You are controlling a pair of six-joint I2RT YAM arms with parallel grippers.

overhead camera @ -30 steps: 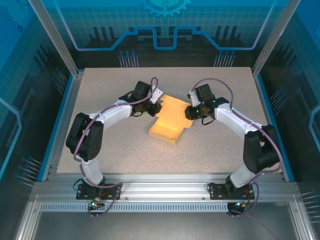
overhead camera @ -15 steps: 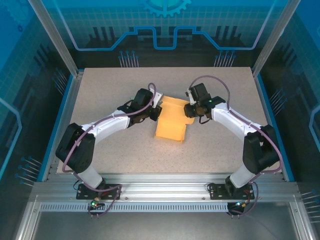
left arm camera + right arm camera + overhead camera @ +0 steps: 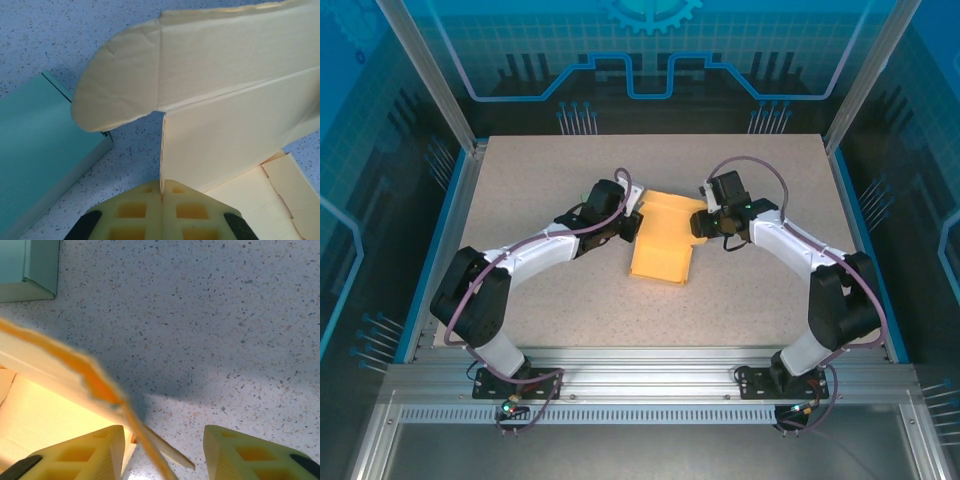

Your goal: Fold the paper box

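The paper box (image 3: pixel 662 240) lies mid-table, and its raised flaps block the way between the left gripper (image 3: pixel 636 225), clamped on its left side, and the right gripper (image 3: pixel 699 222), at its right side. The table (image 3: pixel 750 300) lies bare along the near edge, the far edge and both far corners.
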